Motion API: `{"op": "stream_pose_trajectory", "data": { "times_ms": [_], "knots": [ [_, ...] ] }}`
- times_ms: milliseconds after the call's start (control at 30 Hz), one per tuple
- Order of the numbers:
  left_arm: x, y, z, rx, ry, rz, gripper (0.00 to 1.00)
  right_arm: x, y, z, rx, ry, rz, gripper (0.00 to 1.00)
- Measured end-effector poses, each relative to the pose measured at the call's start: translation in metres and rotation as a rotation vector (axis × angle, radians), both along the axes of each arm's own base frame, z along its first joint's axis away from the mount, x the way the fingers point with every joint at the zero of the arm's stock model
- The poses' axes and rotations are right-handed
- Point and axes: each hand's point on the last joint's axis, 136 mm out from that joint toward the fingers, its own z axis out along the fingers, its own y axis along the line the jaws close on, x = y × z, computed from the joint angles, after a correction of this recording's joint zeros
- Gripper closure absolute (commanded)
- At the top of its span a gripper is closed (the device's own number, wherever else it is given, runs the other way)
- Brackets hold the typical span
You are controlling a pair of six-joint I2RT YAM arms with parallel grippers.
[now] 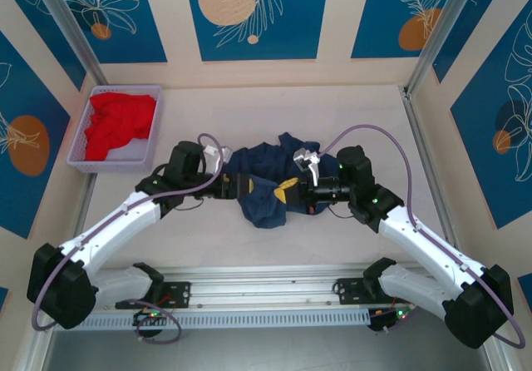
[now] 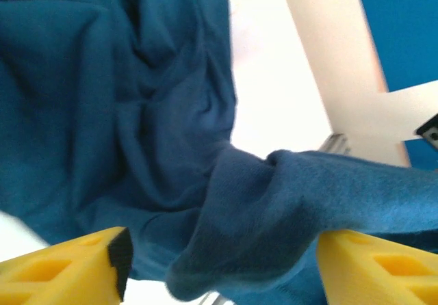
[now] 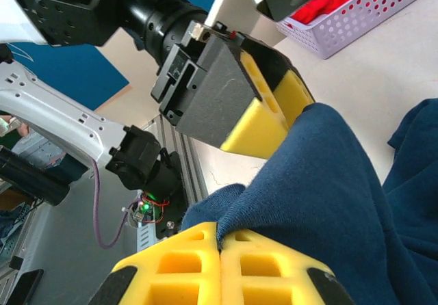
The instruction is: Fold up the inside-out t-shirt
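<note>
Right end effector [image 3: 220,240] on rumpled navy t-shirt [image 3: 342,189]

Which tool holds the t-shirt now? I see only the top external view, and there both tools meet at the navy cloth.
Observer: The right tool holds it. Its yellow pads are shut on a fold of the navy t-shirt.
Operator: And the left tool, does it grip too?
Observer: No. The left tool is open: its yellow fingers stand wide apart, and a bunched fold lies loose between them.
Operator: How close are the two tools?
Observer: Very close. In the right wrist view a left finger sits right beside the same fold, just above the right tool's pads.
</note>
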Motion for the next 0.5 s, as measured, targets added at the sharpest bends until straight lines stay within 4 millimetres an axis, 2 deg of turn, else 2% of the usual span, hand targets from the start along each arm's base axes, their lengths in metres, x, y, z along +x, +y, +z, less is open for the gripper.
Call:
{"op": "stream_pose_trajectory", "data": {
  "times_ms": [133,233,333,500],
  "knots": [
    [0.002,-0.014,0.004,-0.088,0.012,-0.042,0.7,0.0,-0.004,0.0,0.001,-0.012,-0.018,1.0],
    [0.001,-0.016,0.014,-0.117,-0.022,-0.06,0.9,0.0,-0.008,-0.001,-0.001,-0.016,-0.039,1.0],
    [-0.003,-0.012,0.031,-0.127,-0.092,-0.069,0.93,0.0,-0.013,-0.005,-0.007,-0.018,-0.063,1.0],
    [-0.009,-0.004,0.075,-0.138,-0.241,-0.085,0.93,-0.004,-0.021,-0.019,-0.025,-0.01,-0.093,1.0]
  ]
}}
